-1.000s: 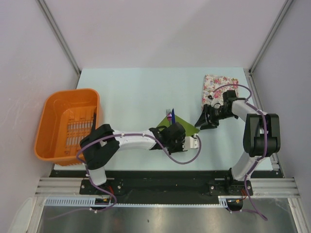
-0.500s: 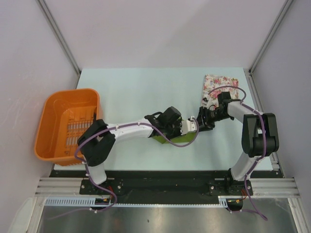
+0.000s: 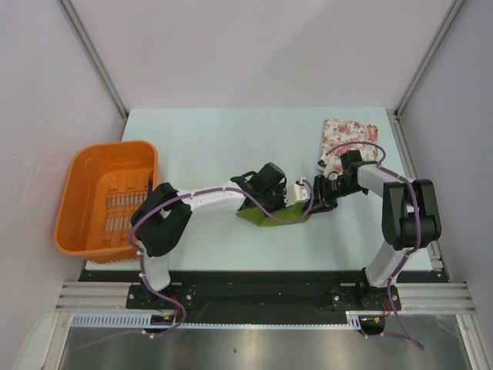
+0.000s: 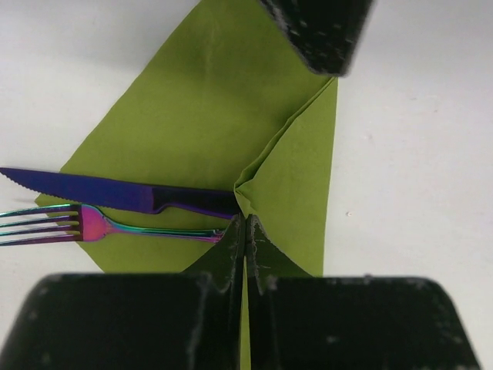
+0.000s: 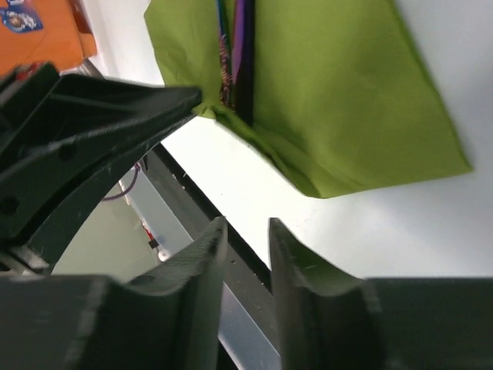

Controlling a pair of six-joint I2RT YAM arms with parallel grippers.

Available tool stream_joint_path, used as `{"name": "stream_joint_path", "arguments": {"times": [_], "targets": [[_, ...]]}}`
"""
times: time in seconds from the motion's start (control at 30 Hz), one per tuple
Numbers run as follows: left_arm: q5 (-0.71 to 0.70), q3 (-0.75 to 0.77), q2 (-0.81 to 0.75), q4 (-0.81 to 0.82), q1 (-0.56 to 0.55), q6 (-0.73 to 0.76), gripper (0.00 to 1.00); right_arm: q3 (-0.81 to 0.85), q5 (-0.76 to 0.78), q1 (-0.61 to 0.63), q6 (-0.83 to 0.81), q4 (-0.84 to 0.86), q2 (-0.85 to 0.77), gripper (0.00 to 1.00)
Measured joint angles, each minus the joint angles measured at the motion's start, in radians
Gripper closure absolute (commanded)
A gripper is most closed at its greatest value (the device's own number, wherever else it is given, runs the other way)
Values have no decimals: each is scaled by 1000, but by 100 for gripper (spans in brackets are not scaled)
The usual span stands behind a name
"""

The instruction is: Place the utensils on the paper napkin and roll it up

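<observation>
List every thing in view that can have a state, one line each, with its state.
paper napkin, lying flat, one corner folded over the handles.
knife, lying on the napkin, handle end under the fold.
fork, lying beside the knife, tines past the napkin's edge.
left gripper, shut on the folded corner.
right gripper, slightly open, empty.
orange basket, upright.
floral pad, lying flat.

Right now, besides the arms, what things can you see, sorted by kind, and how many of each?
utensils: 2, a knife and a fork
green napkin: 1
floral pad: 1
orange basket: 1
Total: 5
</observation>
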Motion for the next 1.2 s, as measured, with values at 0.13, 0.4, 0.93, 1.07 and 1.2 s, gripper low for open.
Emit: {"name": "stream_joint_path", "arguments": {"times": [0.13, 0.4, 0.93, 1.07, 1.2], "targets": [[0, 2, 13, 5, 16, 0, 99, 0, -16, 35, 9, 5, 9, 71], [0, 8, 22, 11, 20, 0, 98, -3, -28, 106, 43, 38, 31, 75], [36, 48, 10, -15, 103, -203, 47, -27, 52, 155, 127, 182, 116, 89], [103, 13, -84, -39, 153, -328, 42, -43, 78, 155, 134, 200, 116, 88], [159, -69, -171, -46, 177, -412, 39, -47, 90, 155, 147, 209, 116, 89]]}}
